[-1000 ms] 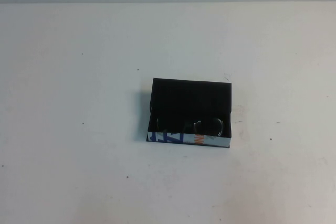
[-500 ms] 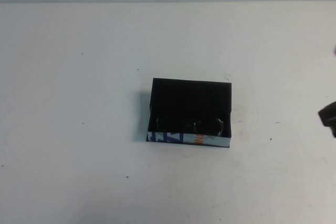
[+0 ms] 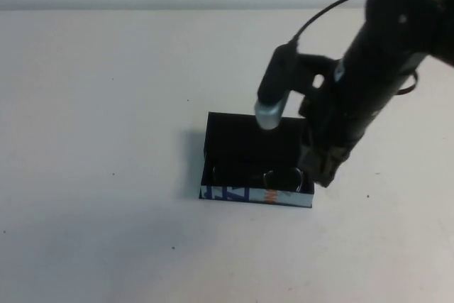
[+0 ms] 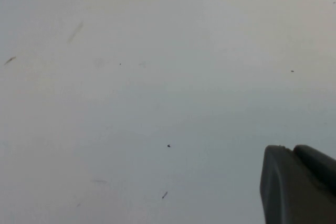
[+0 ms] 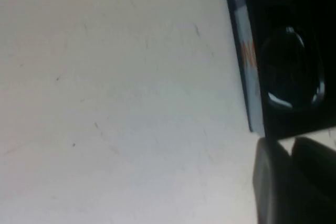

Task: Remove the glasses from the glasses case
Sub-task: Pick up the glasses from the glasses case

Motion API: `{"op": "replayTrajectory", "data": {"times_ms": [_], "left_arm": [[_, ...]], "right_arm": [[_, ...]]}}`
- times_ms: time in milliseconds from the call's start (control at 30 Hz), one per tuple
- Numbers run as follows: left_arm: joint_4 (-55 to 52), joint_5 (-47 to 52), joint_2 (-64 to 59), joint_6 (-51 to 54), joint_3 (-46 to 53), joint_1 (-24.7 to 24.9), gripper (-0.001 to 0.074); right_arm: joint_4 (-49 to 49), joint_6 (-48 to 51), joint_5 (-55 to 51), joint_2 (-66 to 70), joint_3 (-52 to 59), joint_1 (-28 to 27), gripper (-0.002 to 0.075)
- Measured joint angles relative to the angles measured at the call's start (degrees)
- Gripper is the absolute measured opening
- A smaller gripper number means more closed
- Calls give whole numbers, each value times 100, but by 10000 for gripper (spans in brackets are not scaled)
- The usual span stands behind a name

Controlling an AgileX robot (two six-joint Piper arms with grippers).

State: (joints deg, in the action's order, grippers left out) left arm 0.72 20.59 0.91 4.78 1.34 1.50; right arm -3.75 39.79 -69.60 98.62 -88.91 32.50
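The glasses case is a black open box on the white table, its white side panel printed in blue and orange facing me. The dark glasses lie inside along the near wall. My right gripper hangs just beside the case's right near corner, fingers together and empty. In the right wrist view, the case's printed panel and one dark lens of the glasses show just beyond the right gripper. My left gripper is shut over bare table and is out of the high view.
The white table spreads on all sides of the case. My right arm and its wrist camera hang over the case's far right part.
My right arm has swung in from the right edge of the view and now reaches over the case, its gripper beside the right near corner. The case and glasses have not moved.
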Motion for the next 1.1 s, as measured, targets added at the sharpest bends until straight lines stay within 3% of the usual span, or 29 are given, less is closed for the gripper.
{"op": "replayTrajectory", "data": {"times_ms": [133, 267, 333, 1100], "left_arm": [[0, 0, 0, 0, 0, 0, -5], [0, 0, 0, 0, 0, 0, -5], [0, 0, 0, 0, 0, 0, -5], [0, 0, 0, 0, 0, 0, -5]], "right_arm": [[-50, 540, -42, 664, -613, 179, 147], [-59, 837, -53, 1272, -1169, 228, 319], [-59, 950, -53, 1544, -1383, 228, 358], [96, 1155, 408, 2608, -1929, 228, 340]]}}
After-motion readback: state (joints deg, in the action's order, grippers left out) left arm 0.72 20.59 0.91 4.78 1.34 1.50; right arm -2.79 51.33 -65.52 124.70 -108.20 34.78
